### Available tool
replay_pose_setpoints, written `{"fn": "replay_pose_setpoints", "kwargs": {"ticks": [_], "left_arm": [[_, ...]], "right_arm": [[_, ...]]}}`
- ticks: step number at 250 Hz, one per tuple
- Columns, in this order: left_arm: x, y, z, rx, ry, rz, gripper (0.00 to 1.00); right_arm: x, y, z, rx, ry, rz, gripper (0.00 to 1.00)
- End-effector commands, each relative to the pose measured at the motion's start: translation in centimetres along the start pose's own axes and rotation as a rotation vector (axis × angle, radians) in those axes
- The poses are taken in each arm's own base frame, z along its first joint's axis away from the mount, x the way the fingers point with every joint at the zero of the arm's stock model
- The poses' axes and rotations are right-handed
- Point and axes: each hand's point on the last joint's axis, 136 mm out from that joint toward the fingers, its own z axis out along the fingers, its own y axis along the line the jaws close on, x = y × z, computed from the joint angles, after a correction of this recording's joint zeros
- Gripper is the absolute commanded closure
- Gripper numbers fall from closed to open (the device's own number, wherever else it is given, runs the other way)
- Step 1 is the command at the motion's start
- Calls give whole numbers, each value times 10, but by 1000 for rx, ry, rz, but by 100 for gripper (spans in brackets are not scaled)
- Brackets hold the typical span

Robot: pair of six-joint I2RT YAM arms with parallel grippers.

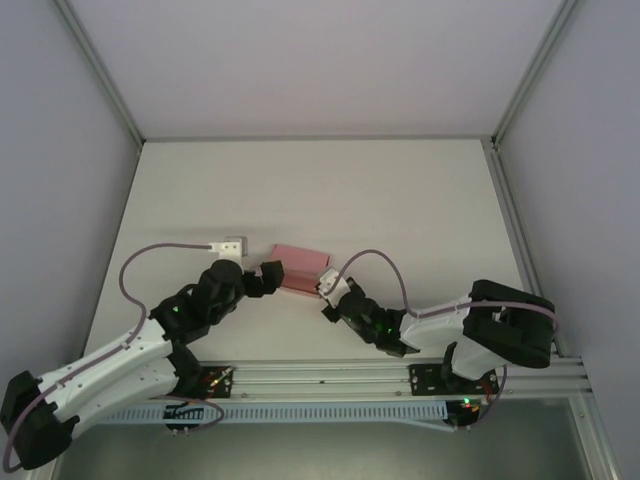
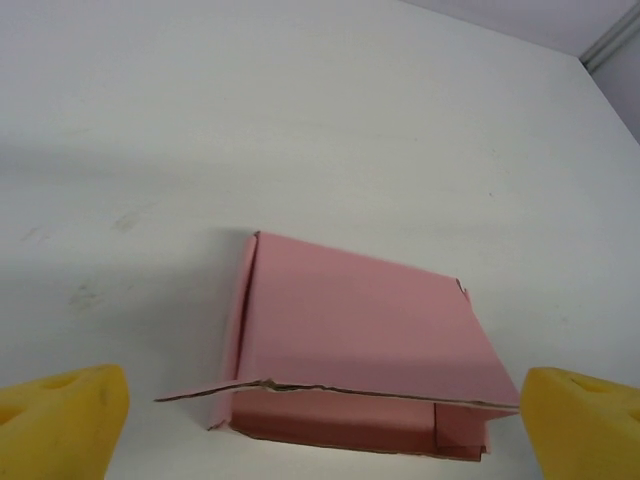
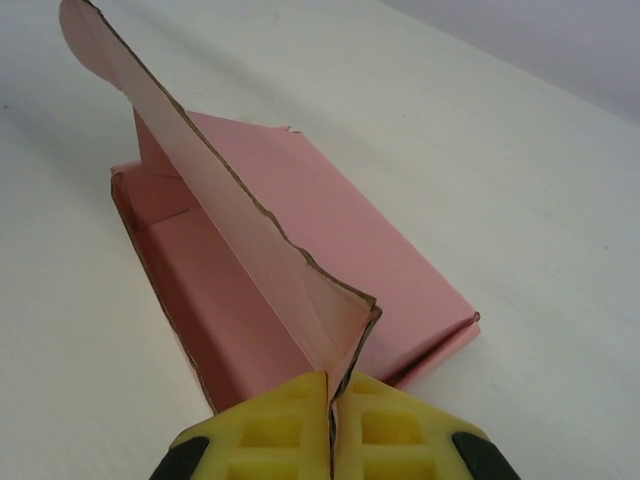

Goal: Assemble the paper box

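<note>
The box (image 1: 303,268) is a small, shallow rectangle of plain pink card, matte and unmarked, lying flat on the white tabletop (image 1: 400,200) with an arm at each end. In the left wrist view the box (image 2: 370,330) shows a smooth top panel sloping away, a narrow side wall folded down along its left edge, and a thin front lip that juts past the body with a slightly ragged, brownish cut edge. In the right wrist view the box (image 3: 400,260) is partly open: a long thin panel stands up on edge along it, ending in a rounded tab at the far end, and beside that panel a shallow trough of bare pink card is exposed – walls low, corners creased. The right end effector (image 3: 330,420) is at the box's near right corner (image 1: 328,290), its yellow ribbed pads (image 3: 275,430) pressed together on the near end of that upright panel. The left end effector (image 2: 325,420) sits at the box's left end (image 1: 268,278), its yellow pads (image 2: 65,420) spread wide – one beyond each near corner of the box, touching nothing.
</note>
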Motion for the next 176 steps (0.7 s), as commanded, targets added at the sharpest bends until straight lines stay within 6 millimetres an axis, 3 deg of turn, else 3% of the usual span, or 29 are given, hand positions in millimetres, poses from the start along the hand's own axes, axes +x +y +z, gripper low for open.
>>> {"fn": "replay_pose_setpoints", "kwargs": {"ticks": [1,42,77,131,176], "left_arm": [[-17,13,-10,-103,-24,-53,0],[-28,16,7,-184,60,-30,0],[-25,9,45,-110,201,-15,0],[5,4,100,-8,391,10,5],[40,5,127,31,518,64,23]], "right_arm": [[31,-1,-6,-6,114,-120,98],[45,1,-10,-31,173,-228,96],[55,5,-12,-70,215,-303,95],[66,4,-13,-76,263,-343,90],[65,4,-14,-76,257,-337,88]]}}
